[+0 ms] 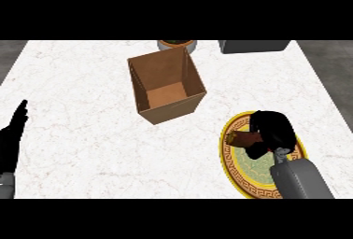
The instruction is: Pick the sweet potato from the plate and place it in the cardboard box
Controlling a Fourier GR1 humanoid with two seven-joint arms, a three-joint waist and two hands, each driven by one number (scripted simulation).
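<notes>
Grip is the point now: your right hand [272, 130] is curled round the sweet potato [243, 138] over the gold-rimmed plate [231, 170] at lower right, likely ready to carry it to the open cardboard box [165, 86] at upper centre. Your left hand [12, 135] rests open at the left edge, clear of that path. White marbled tabletop [82, 84] runs to dark floor [334, 56] at either side.
</notes>
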